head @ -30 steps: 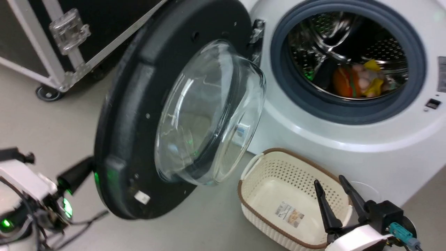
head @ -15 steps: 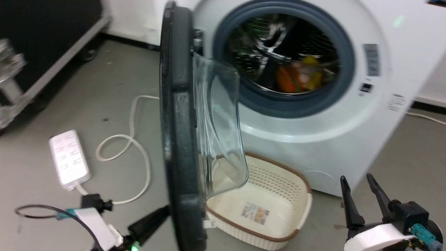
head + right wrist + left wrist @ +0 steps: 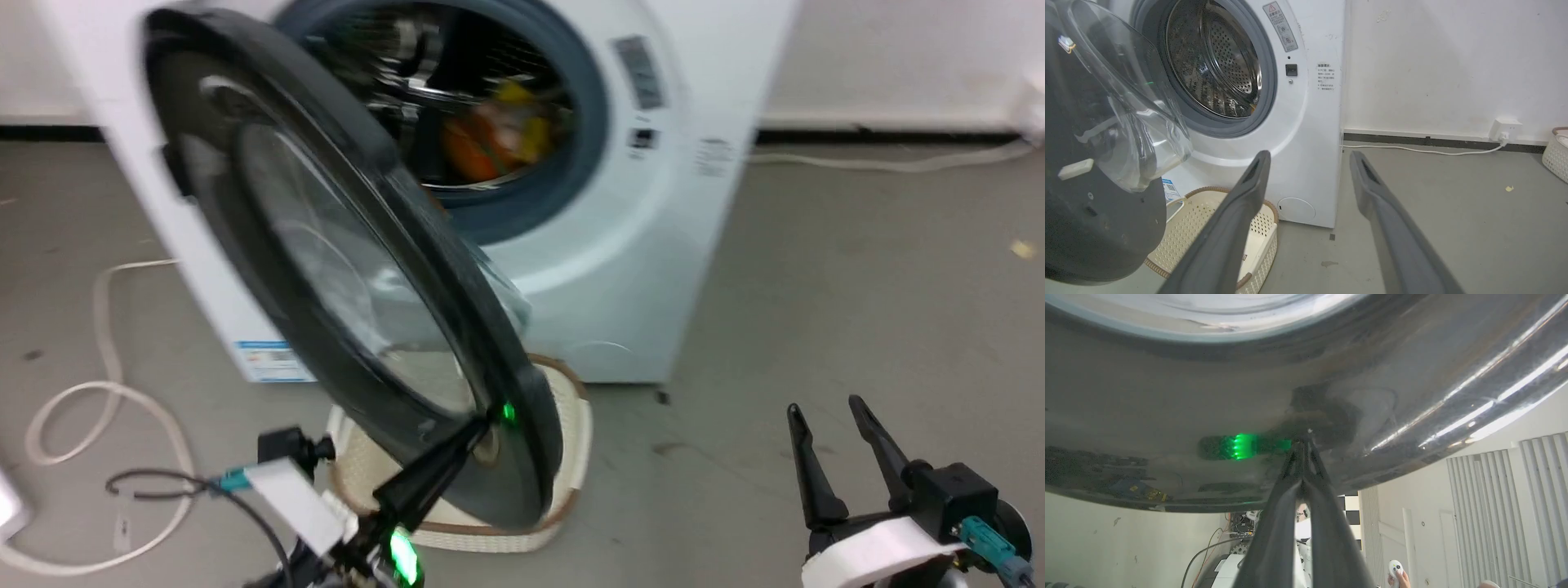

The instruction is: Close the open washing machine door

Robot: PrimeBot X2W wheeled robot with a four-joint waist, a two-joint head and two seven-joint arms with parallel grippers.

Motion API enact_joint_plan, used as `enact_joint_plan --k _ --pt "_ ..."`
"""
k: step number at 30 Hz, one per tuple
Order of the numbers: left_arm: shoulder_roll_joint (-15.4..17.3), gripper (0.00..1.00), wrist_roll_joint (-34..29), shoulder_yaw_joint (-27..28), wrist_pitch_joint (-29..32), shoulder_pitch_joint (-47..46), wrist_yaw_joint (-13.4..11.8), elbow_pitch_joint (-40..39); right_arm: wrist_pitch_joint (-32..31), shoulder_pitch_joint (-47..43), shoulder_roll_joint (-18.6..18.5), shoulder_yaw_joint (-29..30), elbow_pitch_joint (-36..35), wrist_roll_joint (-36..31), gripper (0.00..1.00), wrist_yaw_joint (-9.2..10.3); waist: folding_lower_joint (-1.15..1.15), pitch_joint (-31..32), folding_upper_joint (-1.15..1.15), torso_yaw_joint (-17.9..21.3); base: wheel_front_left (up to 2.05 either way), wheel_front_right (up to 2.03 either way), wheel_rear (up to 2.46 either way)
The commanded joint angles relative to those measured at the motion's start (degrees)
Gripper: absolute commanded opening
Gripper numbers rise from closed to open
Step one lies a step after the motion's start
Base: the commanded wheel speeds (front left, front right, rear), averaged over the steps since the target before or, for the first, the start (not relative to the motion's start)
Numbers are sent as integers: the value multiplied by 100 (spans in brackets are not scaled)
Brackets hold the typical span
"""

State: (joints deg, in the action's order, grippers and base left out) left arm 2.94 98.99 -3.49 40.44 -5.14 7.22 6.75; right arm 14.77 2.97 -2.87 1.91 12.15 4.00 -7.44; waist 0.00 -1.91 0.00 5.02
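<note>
The washing machine stands white and boxy with its steel drum exposed. Its door hangs partly swung in front of the opening, with the glossy black outer face toward me and the clear glass bowl bulging toward the drum. My left gripper is shut, its tips pressed against the door's lower outer rim. In the left wrist view the left gripper touches the shiny surface beside a green light reflection. My right gripper hangs open and empty at the lower right, away from the machine; the right gripper faces the machine's front.
A cream perforated basket sits on the floor under the door, right at the machine's foot. Orange and yellow items lie in the drum. A white cable loops on the floor at left. A person's hand holds a white controller.
The door has swung from wide open toward the machine, now showing its outer face. My left gripper has stayed against its rim. The head camera has turned, shifting the whole picture.
</note>
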Motion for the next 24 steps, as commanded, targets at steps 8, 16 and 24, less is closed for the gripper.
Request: enact_joint_plan --k 8,16,24 --pt "-5 0 -180 -286 -1028 -999 26 284 23 222 0 -159 -77 138 100 -5 0 -640 0 1286 0 0 0" --pt "-6 0 -44 -323 -2389 -2314 26 1446 23 280 0 -314 -56 259 100 -5 0 -926 0 1786 0 0 0" --pt "-6 0 246 -302 -2865 -3165 26 2143 23 380 0 -460 -65 355 100 -5 0 -1086 0 1744 0 0 0"
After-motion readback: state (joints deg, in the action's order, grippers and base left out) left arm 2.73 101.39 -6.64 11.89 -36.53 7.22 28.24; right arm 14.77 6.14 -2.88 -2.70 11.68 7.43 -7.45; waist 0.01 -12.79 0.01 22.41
